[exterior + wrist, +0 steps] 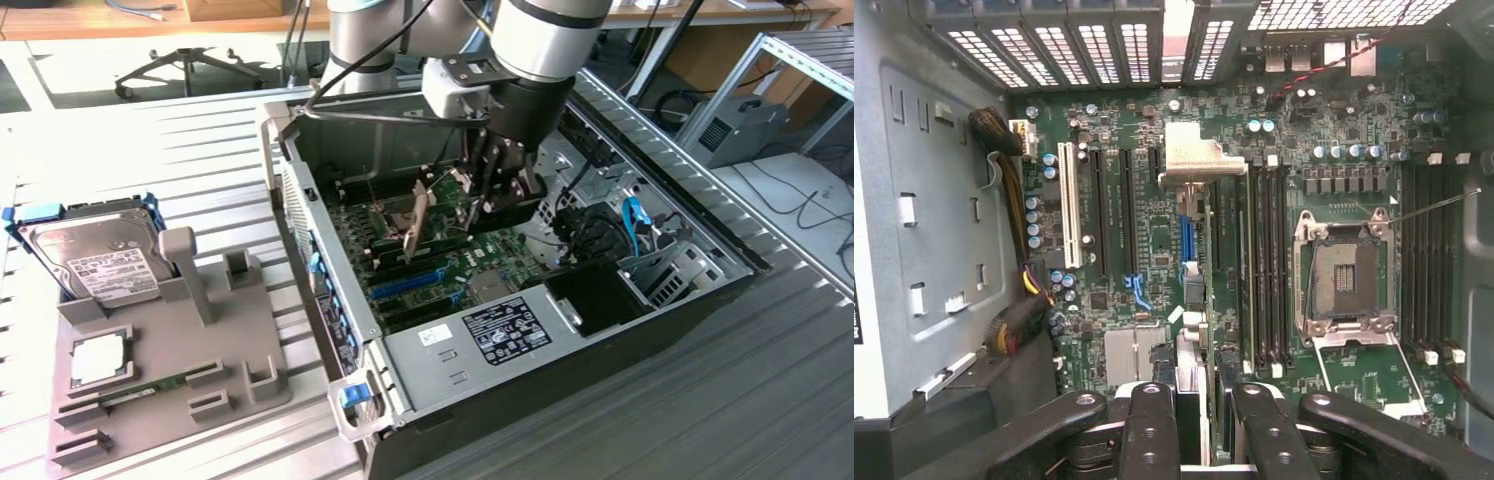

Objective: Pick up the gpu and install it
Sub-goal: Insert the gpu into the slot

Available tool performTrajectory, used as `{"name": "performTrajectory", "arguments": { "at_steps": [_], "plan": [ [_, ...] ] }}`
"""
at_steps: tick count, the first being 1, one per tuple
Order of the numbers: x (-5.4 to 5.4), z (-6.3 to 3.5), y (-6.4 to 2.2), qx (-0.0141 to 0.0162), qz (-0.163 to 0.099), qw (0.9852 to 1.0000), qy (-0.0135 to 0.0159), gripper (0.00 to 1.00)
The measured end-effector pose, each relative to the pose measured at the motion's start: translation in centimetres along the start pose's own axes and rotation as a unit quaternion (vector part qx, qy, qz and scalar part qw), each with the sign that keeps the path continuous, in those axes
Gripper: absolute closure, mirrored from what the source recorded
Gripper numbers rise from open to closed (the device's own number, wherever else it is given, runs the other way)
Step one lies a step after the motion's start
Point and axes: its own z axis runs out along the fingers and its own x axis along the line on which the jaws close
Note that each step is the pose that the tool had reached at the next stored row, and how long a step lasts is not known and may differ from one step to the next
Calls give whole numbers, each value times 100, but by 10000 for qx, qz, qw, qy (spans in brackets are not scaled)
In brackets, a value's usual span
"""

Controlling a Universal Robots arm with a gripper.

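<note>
- Pincer (1199, 395) reaches down into an open computer case, its black fingers (1152, 430) partly closed on either side of the graphics card and gripping it by one end.
- The graphics card (1206, 300) stands on edge between those fingers and runs away from them over the motherboard, along the line of the long slots; its silver end bracket (1199, 160) is at the far end, toward the vented back wall of the case.
- Whether the card's lower edge touches a slot cannot be told.
- The motherboard (1354, 370) lies flat on the case floor beneath the card, with a white slot (1066, 205) on one side of the card and the empty square processor socket (1344, 280) on the other.
- The case (561, 400) lies on its side on the tabletop (160, 130), open face up.
- Beside the case, at the exterior view's left, a grey tray (160, 370) sits on the tabletop.
- A hard drive (100, 265) with a white label stands tilted at the tray's far corner.
</note>
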Motion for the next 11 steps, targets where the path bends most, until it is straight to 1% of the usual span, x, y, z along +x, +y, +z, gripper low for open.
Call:
{"name": "performTrajectory", "arguments": {
  "at_steps": [11],
  "plan": [
    [47, 16, 17, 0, -2, 10000, 0, 73]
  ]
}}
